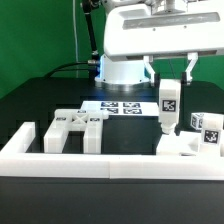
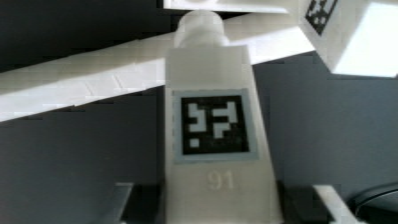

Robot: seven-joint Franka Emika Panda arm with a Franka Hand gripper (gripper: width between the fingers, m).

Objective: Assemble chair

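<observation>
My gripper hangs over the table toward the exterior view's right, shut on a white chair leg that points straight down and carries a black-and-white tag. The leg's lower end sits just above or on a low white chair slab; I cannot tell whether they touch. A tagged white block stands on that slab beside the leg. In the wrist view the leg fills the middle, with the fingers pressed on both of its sides and the gripper closed round it.
A long white border wall runs along the front, also seen as the border wall. More loose white chair parts lie at the exterior view's left. The marker board lies flat behind them, in front of the robot's base.
</observation>
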